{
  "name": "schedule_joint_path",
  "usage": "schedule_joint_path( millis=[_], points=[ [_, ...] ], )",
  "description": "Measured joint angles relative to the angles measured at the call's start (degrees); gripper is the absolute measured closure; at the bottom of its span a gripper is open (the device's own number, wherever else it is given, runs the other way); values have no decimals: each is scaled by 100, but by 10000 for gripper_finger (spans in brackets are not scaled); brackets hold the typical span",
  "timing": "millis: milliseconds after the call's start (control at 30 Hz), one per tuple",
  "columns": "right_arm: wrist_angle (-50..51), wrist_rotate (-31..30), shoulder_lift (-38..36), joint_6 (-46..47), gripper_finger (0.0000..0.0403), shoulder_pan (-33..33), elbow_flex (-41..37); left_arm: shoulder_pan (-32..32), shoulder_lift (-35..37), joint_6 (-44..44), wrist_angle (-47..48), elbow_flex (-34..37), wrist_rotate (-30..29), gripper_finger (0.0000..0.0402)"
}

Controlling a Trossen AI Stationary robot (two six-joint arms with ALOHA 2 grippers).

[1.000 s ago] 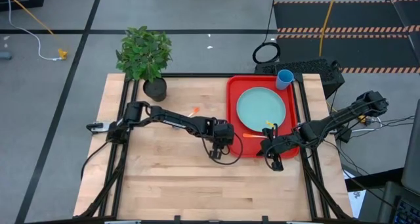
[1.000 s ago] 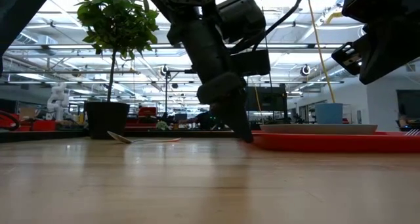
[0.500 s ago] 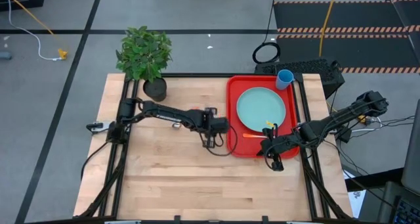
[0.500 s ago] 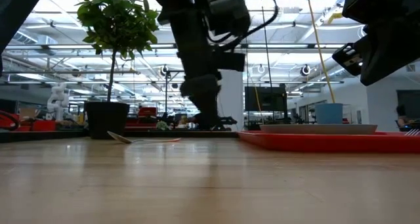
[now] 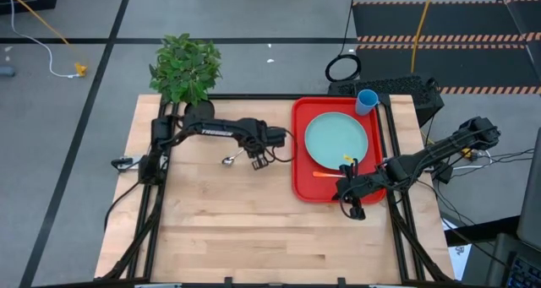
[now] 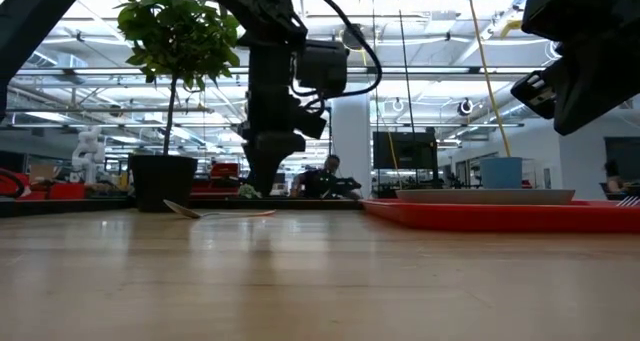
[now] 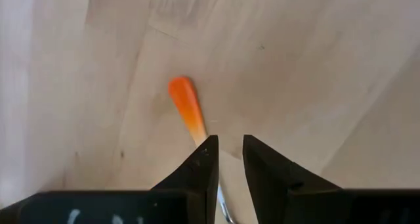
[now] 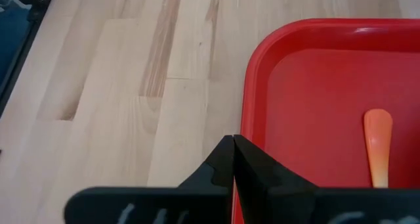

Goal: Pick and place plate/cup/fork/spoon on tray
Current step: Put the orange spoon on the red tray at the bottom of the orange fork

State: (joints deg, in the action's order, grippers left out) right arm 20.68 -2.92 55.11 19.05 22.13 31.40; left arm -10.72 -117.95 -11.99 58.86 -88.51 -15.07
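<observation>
The spoon [image 5: 228,160] lies flat on the wooden table left of the red tray [image 5: 300,165]; its orange handle [image 7: 185,109] shows in the left wrist view. My left gripper [image 5: 256,161] hovers over it, narrowly open, its fingers [image 7: 209,165] on either side of the spoon's shaft. The turquoise plate [image 5: 336,140] and the orange-handled fork [image 5: 325,174] lie on the tray. The blue cup [image 5: 366,101] stands at the tray's far right corner. My right gripper [image 5: 353,205] is shut and empty over the tray's near edge.
A potted plant [image 5: 188,73] stands at the table's far left corner. Bare wood lies near and left of the tray. A keyboard [image 5: 397,87] sits beyond the table's near right corner.
My left gripper has gone from the tray's near left edge toward the table's far left, and now stands over the spoon. The spoon, plate, fork and cup have stayed where they were.
</observation>
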Motion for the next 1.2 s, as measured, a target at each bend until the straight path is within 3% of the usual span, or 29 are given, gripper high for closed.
schedule_joint_path(
  millis=[167, 500, 667, 867, 1200],
  points=[
    [147, 0, -2, 151, 403, 43, 0, -98, 0, -211, -2, 121, 41, 318],
    [169, 2, -1, 102, 403, 96, 0, -225, 39, -664, 34, 1030, -21, 218],
    [122, -2, -1, -73, 403, 81, 0, -211, 32, -621, -53, 1119, -35, 202],
    [93, -1, -1, -176, 403, 76, 0, -97, 18, -537, 56, 1032, 127, 251],
    [84, 0, -2, -182, 403, 74, 0, -50, 28, -311, -5, 1029, 374, 388]
  ],
)
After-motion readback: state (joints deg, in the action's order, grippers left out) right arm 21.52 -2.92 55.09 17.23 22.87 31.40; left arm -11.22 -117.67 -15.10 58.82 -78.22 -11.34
